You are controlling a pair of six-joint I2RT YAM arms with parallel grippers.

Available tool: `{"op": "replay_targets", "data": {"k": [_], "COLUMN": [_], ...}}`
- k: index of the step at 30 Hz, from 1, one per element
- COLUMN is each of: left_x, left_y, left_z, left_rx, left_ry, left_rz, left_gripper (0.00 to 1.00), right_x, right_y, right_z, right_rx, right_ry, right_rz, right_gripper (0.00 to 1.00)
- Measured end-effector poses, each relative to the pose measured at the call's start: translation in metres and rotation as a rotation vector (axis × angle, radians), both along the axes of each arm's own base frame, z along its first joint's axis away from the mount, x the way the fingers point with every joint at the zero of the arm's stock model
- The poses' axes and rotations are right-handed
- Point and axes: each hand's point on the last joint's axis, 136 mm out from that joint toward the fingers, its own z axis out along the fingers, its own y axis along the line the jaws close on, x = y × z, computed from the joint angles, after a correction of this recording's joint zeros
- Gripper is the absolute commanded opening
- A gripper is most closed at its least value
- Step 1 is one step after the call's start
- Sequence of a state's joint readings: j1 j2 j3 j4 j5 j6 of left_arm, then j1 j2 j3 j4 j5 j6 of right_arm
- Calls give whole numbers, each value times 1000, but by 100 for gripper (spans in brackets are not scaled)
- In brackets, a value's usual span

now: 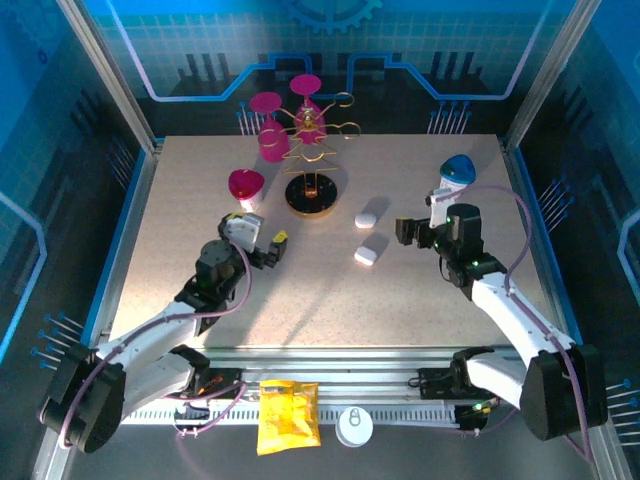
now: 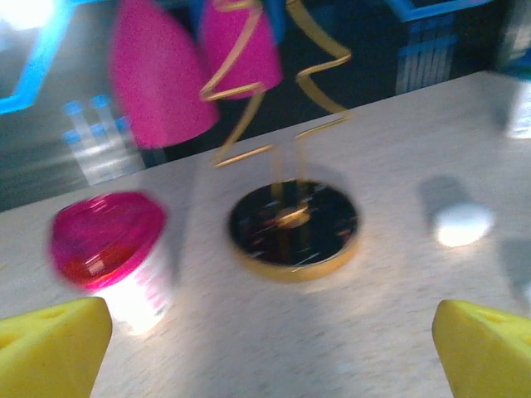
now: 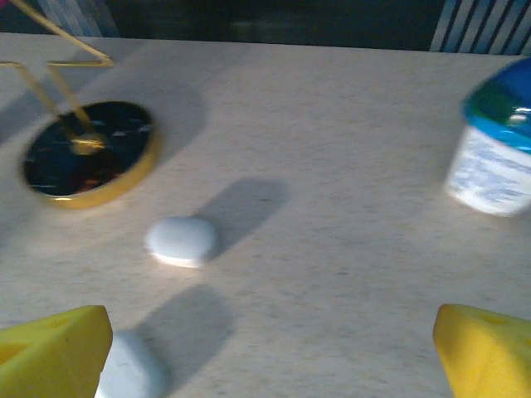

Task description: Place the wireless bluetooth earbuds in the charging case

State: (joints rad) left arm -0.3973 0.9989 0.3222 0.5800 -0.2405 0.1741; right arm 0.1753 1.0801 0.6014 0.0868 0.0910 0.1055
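Tabletop [image 3: 332, 166] holds white case [image 3: 181, 240] ahead of right fingers [image 3: 54, 348]

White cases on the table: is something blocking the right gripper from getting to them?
Nothing visible does. Both white cases lie on bare table just ahead of the open right gripper; the gold stand sits farther off.

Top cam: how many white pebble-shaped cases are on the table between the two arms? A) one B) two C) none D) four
B: two lie apart from each other, to the right of the gold stand: the farther case and the nearer case.
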Motion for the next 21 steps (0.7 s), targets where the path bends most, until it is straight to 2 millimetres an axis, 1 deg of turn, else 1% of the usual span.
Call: {"op": "replay_targets", "data": {"k": [2,5,7,9,11,14,16,19,21], "left_x": [0,1,2,4,9,17,26,41,48], "left_y": [25,58,79,94,104,111,115,114,111], "left_z": [-18,-43,-58,-71,-79,-85,-85,-85,-91], "left_rx": [23,42,31,15,-2,-48,-83,-118,-131], "left_ry": [32,75,101,128,140,149,153,144,152], "left_rz": [92,200,263,312,335,349,351,340,327], "left_gripper": [99,99,99,99,99,99,99,99,99], "right_x": [-1,-4,-3,2,9,19,27,32,32], "right_y": [-21,-45,-51,-52,-49,-46,-45,-42,-42], "right_z": [-20,-53,-70,-83,-93,-94,-95,-101,-98], "right_rx": [-48,-84,-93,-92,-93,-93,-88,-82,-80], "right_ry": [-1,28,37,34,38,5,-26,-47,-68], "right_rz": [-69,-150,-173,-175,-164,-144,-133,-116,-113], "right_gripper": [100,100,100,100,100,100,100,100,100]}}
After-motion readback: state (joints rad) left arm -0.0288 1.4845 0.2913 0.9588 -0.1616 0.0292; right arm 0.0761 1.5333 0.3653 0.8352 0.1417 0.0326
